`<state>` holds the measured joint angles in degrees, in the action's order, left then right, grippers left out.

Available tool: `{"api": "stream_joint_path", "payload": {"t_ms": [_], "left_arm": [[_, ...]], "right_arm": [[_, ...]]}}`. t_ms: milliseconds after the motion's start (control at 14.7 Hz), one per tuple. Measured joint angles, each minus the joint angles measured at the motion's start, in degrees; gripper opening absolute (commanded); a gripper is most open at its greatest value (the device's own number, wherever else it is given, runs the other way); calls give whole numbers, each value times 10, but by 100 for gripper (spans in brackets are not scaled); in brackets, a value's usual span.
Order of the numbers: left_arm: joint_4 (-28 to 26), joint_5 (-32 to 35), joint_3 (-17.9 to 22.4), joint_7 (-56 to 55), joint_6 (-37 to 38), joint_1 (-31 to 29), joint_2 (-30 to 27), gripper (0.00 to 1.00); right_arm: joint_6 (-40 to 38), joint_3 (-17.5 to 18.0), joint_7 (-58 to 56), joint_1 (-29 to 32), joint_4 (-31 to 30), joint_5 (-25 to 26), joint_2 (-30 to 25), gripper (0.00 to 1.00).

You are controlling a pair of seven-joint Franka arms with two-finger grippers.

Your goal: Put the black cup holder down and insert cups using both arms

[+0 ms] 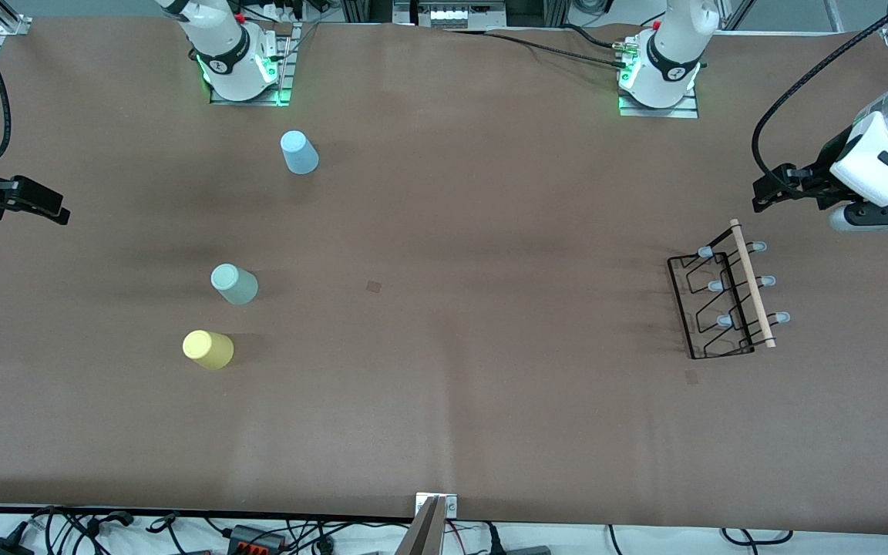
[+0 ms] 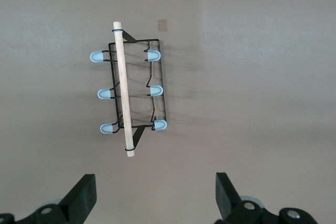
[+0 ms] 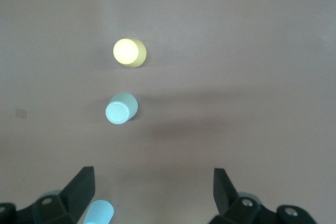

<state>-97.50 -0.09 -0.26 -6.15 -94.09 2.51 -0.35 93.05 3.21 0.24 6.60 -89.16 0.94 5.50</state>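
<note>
The black cup holder [image 1: 725, 297] stands at the left arm's end of the table, wooden rod on top, pegs out to both sides; nothing hangs on it. My left gripper [image 1: 769, 190] hovers open over bare table beside the holder [image 2: 131, 90], fingers [image 2: 84, 198] wide apart and nothing between them. Toward the right arm's end stand three cups: light blue [image 1: 299, 152] closest to the bases, pale green [image 1: 234, 284], then yellow [image 1: 208, 349] nearest the camera. My right gripper [image 1: 35, 206] hangs open over the table's edge there, apart from the yellow [image 3: 129, 52], green [image 3: 121, 108] and blue [image 3: 100, 213] cups.
The two arm bases [image 1: 242, 73] [image 1: 660, 77] sit along the table's back edge. Small dark square marks lie at the table's middle [image 1: 374, 286] and just in front of the holder [image 1: 691, 376]. Cables run along the near edge [image 1: 259, 532].
</note>
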Motion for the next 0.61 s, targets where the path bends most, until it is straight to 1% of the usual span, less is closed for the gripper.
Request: {"api": "stream_joint_path", "payload": {"t_ms": [614], "left_arm": [[0, 0, 0, 0, 0, 0, 0, 100]], "right_arm": [[-1, 5, -8, 0, -3, 0, 4, 100]]}}
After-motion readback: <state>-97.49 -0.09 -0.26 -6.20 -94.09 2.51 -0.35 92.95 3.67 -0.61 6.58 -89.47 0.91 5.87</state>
